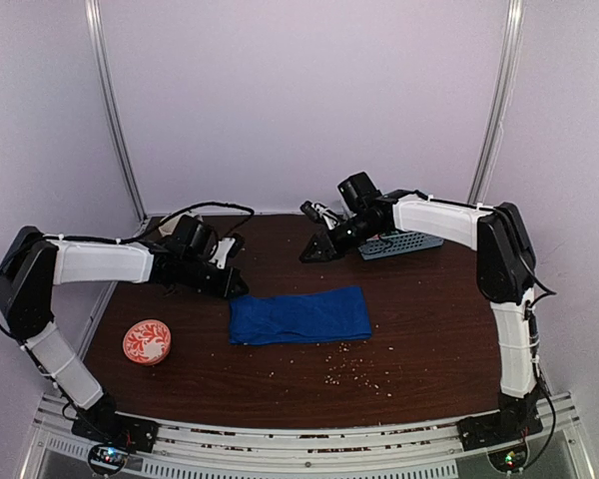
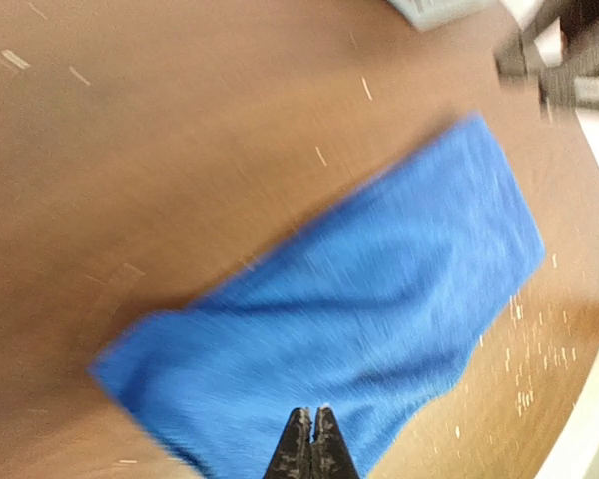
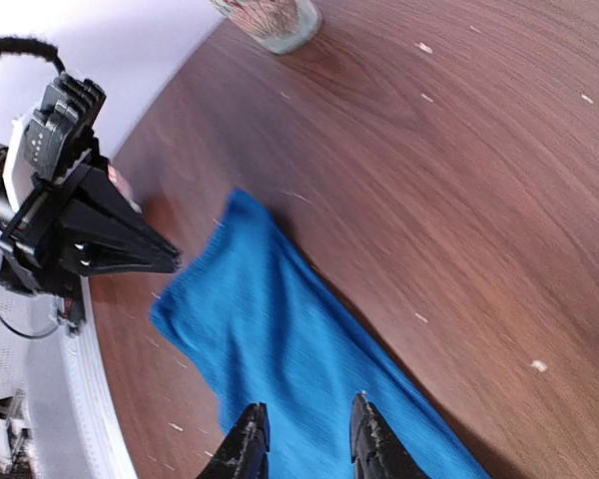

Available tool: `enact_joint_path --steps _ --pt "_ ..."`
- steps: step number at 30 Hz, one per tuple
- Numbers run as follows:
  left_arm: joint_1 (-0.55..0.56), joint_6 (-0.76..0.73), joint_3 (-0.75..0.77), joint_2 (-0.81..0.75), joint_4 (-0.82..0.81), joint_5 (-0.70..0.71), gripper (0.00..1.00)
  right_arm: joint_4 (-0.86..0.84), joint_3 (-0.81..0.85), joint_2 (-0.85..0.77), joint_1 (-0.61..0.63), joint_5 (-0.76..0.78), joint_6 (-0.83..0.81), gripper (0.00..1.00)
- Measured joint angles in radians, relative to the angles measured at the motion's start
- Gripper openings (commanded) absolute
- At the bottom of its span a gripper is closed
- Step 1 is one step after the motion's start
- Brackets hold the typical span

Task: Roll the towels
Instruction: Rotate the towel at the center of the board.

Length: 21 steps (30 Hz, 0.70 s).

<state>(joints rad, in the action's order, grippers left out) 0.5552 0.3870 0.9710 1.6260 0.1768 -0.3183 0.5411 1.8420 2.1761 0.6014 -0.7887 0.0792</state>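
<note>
Currently the blue towel (image 1: 299, 316) lies flat at the middle of the table (image 1: 429, 329). I read the left gripper (image 2: 312, 429) as closed tight and empty, and the right gripper (image 3: 307, 434) as slightly parted, holding nothing. Risk: uneven corner pinches could skew the roll or drag the cloth.

You are looking into a robotics lab test cell. Plain pale walls (image 1: 309, 100) and metal poles (image 1: 115, 110) enclose a dark wood table (image 1: 429, 349). A left arm (image 1: 100, 261) and right arm (image 1: 439, 220), trailing black cable (image 1: 220, 208), are bolted to a metal rail (image 1: 309, 444).
</note>
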Motion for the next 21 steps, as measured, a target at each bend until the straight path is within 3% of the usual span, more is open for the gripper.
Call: enact_joint_path --steps 8,14,21 --pt "0.03 -0.035 -0.056 0.07 0.042 -0.128 0.0 0.117 -0.136 -0.014 -0.024 0.14 -0.19 0.22" --pt "0.03 -0.045 -0.122 0.069 0.14 -0.09 0.0 0.114 -0.208 -0.008 -0.048 0.243 -0.238 0.21" --pt "0.008 -0.06 -0.085 0.069 0.208 -0.014 0.0 0.038 -0.347 -0.058 -0.097 0.292 -0.269 0.2"
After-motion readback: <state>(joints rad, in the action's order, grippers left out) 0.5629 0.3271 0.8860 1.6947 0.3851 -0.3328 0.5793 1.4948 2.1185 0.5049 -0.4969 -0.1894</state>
